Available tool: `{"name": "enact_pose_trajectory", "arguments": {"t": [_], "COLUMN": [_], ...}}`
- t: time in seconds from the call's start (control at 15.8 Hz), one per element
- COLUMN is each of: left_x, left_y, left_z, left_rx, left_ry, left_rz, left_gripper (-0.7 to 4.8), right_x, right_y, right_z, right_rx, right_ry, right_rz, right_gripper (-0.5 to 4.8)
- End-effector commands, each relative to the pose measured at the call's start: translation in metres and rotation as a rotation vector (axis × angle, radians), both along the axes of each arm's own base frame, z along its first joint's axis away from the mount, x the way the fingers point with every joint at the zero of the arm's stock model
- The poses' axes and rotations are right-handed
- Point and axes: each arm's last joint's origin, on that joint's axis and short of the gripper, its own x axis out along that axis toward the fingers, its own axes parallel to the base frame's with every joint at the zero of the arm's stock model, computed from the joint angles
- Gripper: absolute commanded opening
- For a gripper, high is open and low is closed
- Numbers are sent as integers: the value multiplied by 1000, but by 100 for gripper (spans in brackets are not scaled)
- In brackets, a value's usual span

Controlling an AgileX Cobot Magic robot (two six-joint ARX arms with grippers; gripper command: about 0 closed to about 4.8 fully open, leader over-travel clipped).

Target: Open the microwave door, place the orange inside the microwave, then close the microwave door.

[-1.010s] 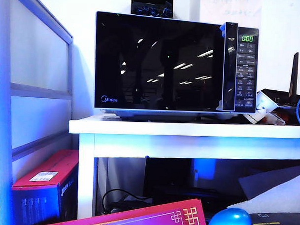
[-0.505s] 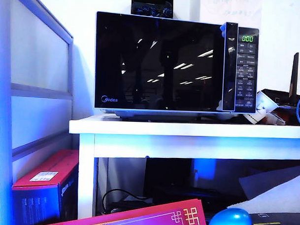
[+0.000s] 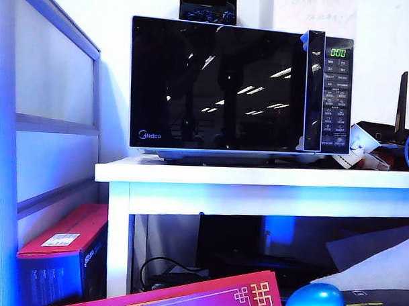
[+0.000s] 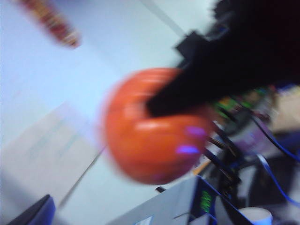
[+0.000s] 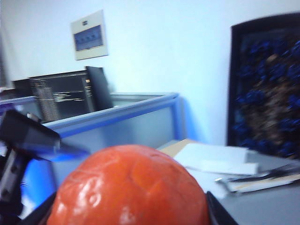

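A motion-blurred orange is hiding the left gripper jaws – only one dark finger is showing. The right gripper is being cut off by the frame edge – the same orange is covering it.

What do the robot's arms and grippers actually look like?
Little shows; the exterior view has no arm in it. The right gripper, near its wrist camera, has matte black fingers, seen as slim wedges. The left wrist view shows a blurred blocky black part, perhaps the right gripper. No markings are readable.
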Motion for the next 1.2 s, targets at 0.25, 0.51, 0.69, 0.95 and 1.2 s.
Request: {"name": "enact_pose_trajectory", "arguments": {"t": [0.25, 0.51, 0.69, 0.95, 1.2], "left_x": [-5, -5, -5, -6, -7], "left_y": [-2, -2, -2, -1, -2], "left_z": [2, 2, 3, 6, 7], "left_rx": [112, 132, 142, 122, 141], "left_ry": [-244, -303, -351, -378, -438], "left_rz": [-2, 15, 25, 31, 0], "left_gripper": [479, 479, 479, 479, 479], "right_x": [-7, -9, -10, -11, -11], "right_y": [7, 21, 29, 34, 35], "right_z": [5, 4, 4, 3, 3], "right_rx": [5, -24, -30, -34, -35], "right_ry": [20, 24, 30, 42, 45], "right_rz": [106, 202, 241, 278, 280], "right_gripper": [139, 139, 139, 138, 139]}}
